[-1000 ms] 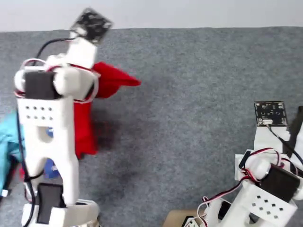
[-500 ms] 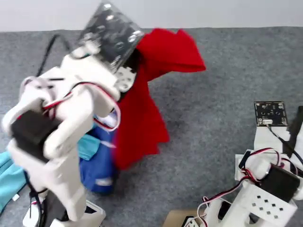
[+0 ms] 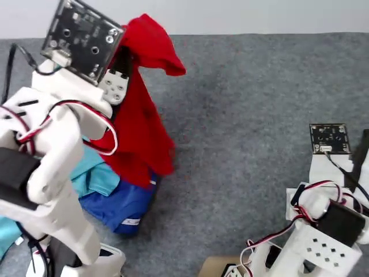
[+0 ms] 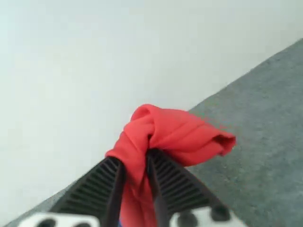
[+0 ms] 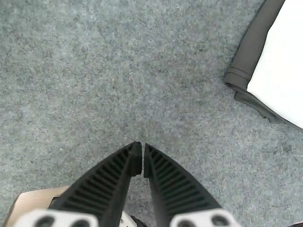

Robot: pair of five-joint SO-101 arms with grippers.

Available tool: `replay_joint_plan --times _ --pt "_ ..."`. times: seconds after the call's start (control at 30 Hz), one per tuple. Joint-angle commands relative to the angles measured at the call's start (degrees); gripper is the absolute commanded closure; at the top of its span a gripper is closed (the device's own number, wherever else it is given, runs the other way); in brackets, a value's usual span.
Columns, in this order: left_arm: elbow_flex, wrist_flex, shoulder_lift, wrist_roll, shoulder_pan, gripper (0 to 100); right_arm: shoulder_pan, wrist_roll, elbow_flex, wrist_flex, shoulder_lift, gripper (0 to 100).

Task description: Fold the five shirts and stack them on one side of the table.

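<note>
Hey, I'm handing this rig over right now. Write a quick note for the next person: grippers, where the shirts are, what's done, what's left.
Left gripper: shut on the red shirt, held high so it hangs over the heap.
Right gripper: shut, empty, over the grey table.
Blue shirt and teal shirt: crumpled in a heap by the left arm.
Done: no folded stack in sight.
Left: all the folding and stacking, probably the red one first.

Bare grey table (image 3: 248, 115) centre and far side; hanging red shirt (image 3: 138, 138), shirt heap (image 3: 124, 202) crowding left

White wall (image 3: 259, 14), tan board corner (image 3: 214, 266)
</note>
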Motion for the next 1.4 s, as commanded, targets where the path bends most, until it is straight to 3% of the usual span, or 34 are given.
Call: replay_joint_plan --times 0.0,0.17,0.37,0.67,0.9,1.0,1.13,1.37 --pt "-3.38 0.09 -1.58 -0.35 -4.57 100 0.84 0.35 -0.09 2.33 -1.01 98.9" --pt "-6.55 -0.88 -1.41 -3.08 -17.23 100 0.84 0.35 -0.09 2.33 -1.01 98.9" --pt "-6.29 -7.21 -1.05 -3.96 -37.36 100 0.66 0.35 -0.09 2.33 -1.01 98.9" --pt "14.37 -14.95 -1.14 -6.42 -54.59 100 0.66 0.35 -0.09 2.33 -1.01 98.9" --pt "29.58 -23.56 -1.23 -11.43 -59.87 100 0.66 0.35 0.0 2.33 -0.75 98.9" --pt "29.93 -23.12 -1.23 -16.0 -59.87 98 0.66 0.35 0.0 2.33 -0.57 98.9" --pt "29.14 -22.68 -1.76 -16.88 -59.78 84 0.66 0.35 0.0 2.33 -0.57 98.9" --pt "26.33 -21.71 -1.76 -15.38 -59.6 81 0.66 0.35 0.0 2.33 -0.57 98.9"
